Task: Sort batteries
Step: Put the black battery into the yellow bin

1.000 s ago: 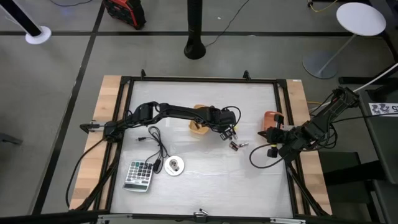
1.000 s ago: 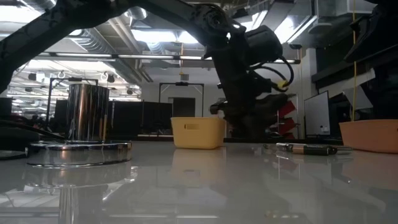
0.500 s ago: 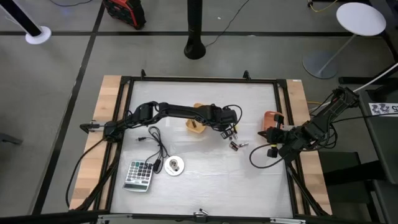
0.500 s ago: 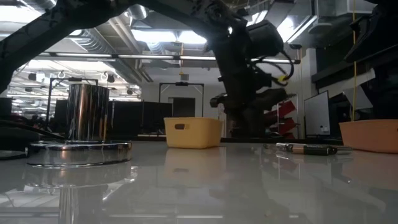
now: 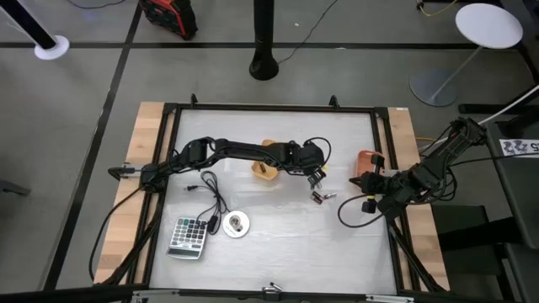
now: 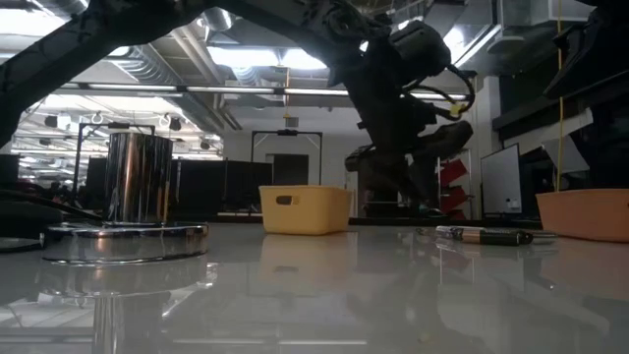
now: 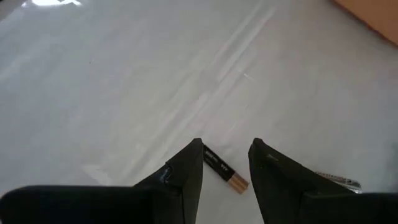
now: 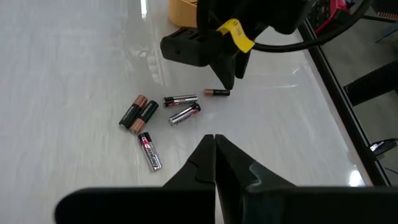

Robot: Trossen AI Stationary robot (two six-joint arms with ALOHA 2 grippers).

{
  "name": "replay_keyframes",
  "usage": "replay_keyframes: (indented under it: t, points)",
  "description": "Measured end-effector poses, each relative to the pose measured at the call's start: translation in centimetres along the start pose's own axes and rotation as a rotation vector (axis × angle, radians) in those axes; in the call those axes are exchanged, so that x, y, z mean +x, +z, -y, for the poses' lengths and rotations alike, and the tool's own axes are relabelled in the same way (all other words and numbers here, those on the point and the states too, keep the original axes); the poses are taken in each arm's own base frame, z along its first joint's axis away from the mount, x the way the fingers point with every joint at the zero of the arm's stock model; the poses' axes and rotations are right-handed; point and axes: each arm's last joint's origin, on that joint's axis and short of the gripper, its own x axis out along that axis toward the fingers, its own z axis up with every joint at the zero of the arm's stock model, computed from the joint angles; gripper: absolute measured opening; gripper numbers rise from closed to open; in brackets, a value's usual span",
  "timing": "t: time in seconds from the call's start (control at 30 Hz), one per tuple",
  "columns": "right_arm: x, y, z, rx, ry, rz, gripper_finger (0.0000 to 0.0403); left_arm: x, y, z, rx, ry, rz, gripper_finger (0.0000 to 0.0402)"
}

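1. The left gripper (image 5: 316, 173) hovered above the white tabletop (image 5: 278, 244), just beside the small yellow plastic bin (image 5: 266, 171), with its two dark fingers (image 7: 186, 177) parted and nothing between them.
2. The batteries (image 8: 149, 118), a loose cluster of small dark and silvery cylindrical cells, lay on the tabletop near the left gripper, on its right-arm side.
3. One dark cell with a copper end (image 7: 224, 173) lay flat on the table, showing in the gap between the left fingers in the left wrist view.
4. The right gripper (image 8: 215, 142) waited at the table's right edge, near the orange bin (image 5: 370, 162), its fingers pressed together and empty.
5. A grey calculator (image 5: 188, 237) and a round white disc with a cable (image 5: 236, 225) sat well apart from the batteries, toward the left arm's side.
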Motion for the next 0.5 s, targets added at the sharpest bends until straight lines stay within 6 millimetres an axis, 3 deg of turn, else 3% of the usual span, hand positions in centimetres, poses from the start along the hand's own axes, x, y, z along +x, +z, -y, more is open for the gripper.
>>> replay_keyframes:
  t: [0.5]
  points:
    - [0.00,0.20,-0.15,0.019,0.015,0.015,0.0001,-0.12,-0.42,0.46,-0.071,-0.002,-0.008,0.0119]
